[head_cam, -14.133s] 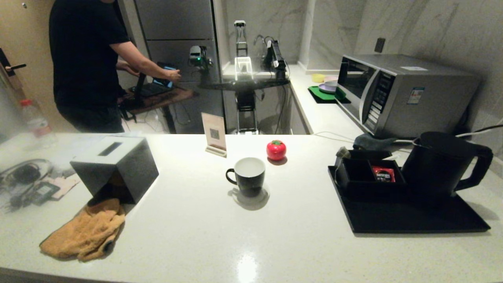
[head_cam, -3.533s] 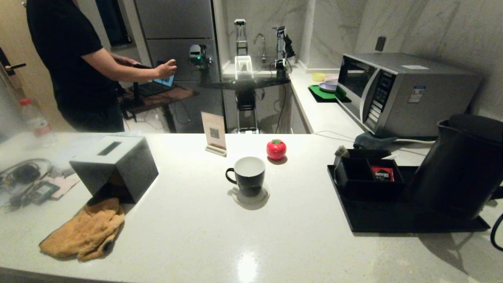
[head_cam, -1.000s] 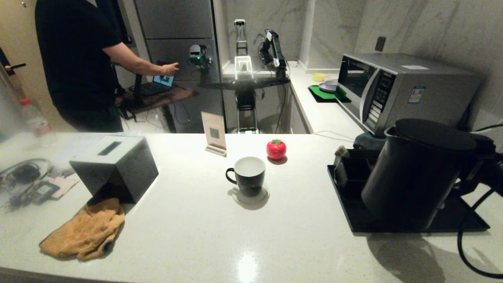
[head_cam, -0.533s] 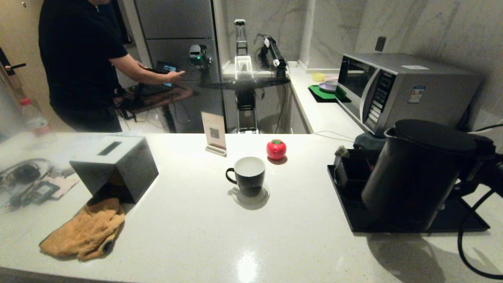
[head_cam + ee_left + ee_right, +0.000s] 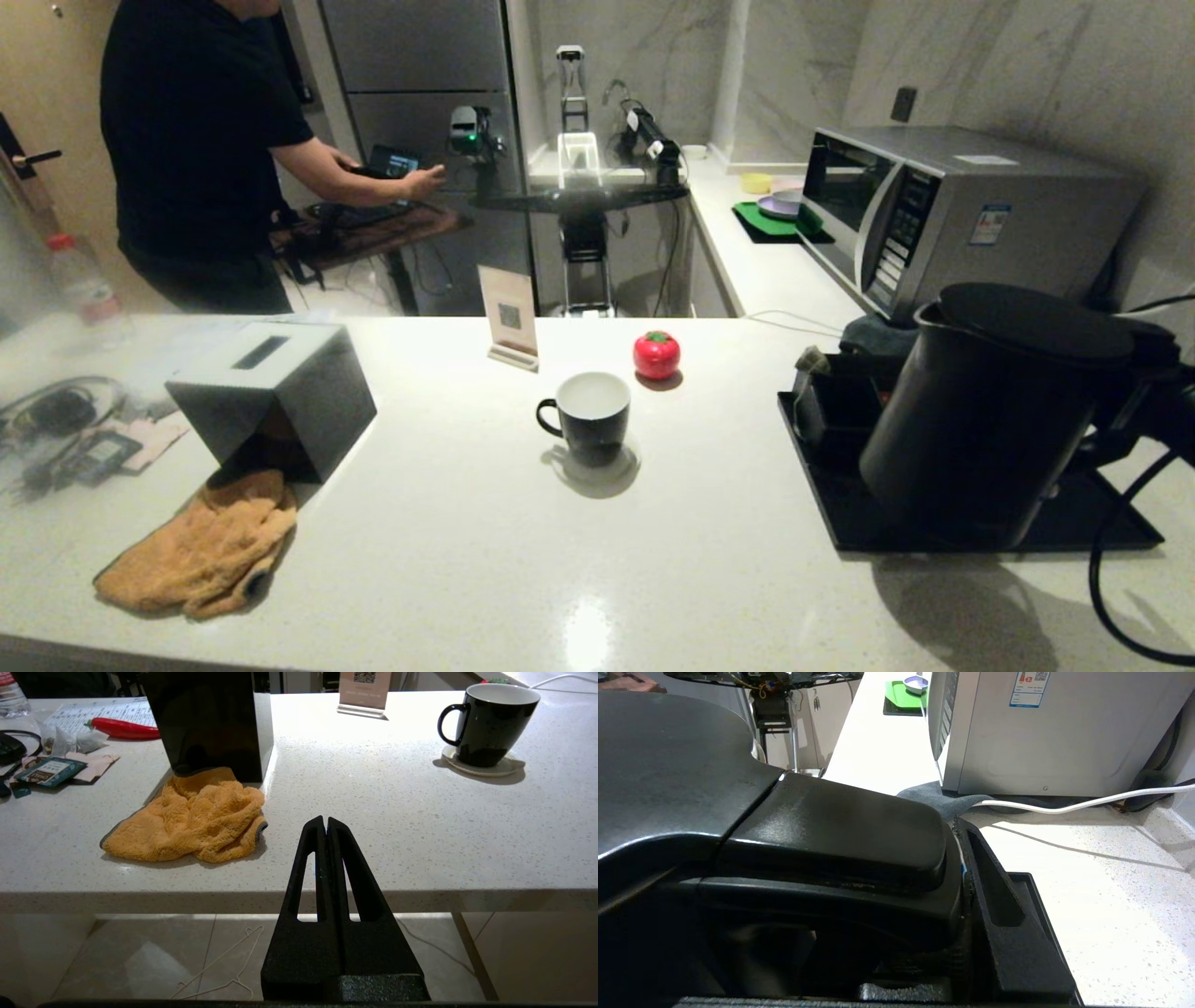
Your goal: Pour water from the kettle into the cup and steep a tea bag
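**Kettle gripped above its tray**

The right claw (image 5: pixel 962 891) is clamped on the handle of the large matte black kettle (image 5: pixel 990 411), holding it over the black tray (image 5: pixel 840 523) near the counter's (image 5: pixel 467 560) right edge. The black ceramic mug with a white inside (image 5: pixel 588 415) stands mid-counter on a coaster. The left claw (image 5: pixel 325 823), fingers pressed together and empty, hangs off the counter's near edge.

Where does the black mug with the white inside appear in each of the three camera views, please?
Head view: the cup stands mid-counter, on a pale coaster, in front of the red tomato-shaped object.
Left wrist view: the cup is far across the counter, beyond the left gripper.
Right wrist view: not in it.
Shared landmark: the QR-code sign.
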Motion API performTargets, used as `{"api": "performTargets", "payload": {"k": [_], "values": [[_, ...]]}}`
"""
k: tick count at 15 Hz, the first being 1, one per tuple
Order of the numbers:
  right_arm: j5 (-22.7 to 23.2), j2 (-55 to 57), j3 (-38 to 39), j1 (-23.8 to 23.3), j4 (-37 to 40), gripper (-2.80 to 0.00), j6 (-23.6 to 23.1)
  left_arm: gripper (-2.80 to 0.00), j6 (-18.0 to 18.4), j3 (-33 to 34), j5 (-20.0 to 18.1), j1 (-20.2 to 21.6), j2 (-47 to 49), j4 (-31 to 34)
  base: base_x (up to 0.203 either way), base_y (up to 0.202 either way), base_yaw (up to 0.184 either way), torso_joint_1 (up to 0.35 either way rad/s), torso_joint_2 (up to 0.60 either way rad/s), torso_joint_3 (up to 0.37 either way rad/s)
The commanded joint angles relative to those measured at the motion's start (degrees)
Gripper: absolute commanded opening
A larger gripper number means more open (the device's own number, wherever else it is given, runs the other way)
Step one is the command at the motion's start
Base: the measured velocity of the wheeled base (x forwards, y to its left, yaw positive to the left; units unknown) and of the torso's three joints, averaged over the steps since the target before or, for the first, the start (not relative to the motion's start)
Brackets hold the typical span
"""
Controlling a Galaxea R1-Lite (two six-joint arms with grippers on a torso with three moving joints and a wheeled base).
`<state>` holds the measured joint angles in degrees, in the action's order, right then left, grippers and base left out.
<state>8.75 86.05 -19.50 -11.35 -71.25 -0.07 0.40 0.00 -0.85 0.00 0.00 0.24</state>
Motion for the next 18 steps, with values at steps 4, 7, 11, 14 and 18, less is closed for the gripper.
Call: {"api": "performTargets", "payload": {"k": [4,7,11,14,18], "values": [[0.0,-0.4,0.1,0.0,-0.1,-2.8,0.0,-2.8,0.0,0.0,0.0,0.0,0.0,0.0,0.0,0.0,0.0,0.0,0.0,0.0],[-0.3,-1.1,0.2,-0.1,0.3,-2.8,0.1,-2.8,0.0,0.0,0.0,0.0,0.0,0.1,0.0,0.0,0.0,0.0,0.0,0.0],[-0.4,-1.6,0.2,-0.1,1.3,-2.8,0.1,-2.8,-0.1,0.0,0.1,0.0,0.1,0.0,0.0,0.0,0.0,0.0,0.0,0.0],[-0.7,-1.3,0.1,0.0,1.3,-2.8,0.1,-2.8,-0.1,0.0,0.1,0.0,0.1,0.0,0.0,0.0,0.0,0.0,0.0,0.0],[-0.7,-1.4,0.3,-0.1,1.3,-2.8,0.1,-2.8,-0.1,0.0,0.1,0.0,0.1,0.0,0.0,0.0,0.0,0.0,0.0,0.0]]}}
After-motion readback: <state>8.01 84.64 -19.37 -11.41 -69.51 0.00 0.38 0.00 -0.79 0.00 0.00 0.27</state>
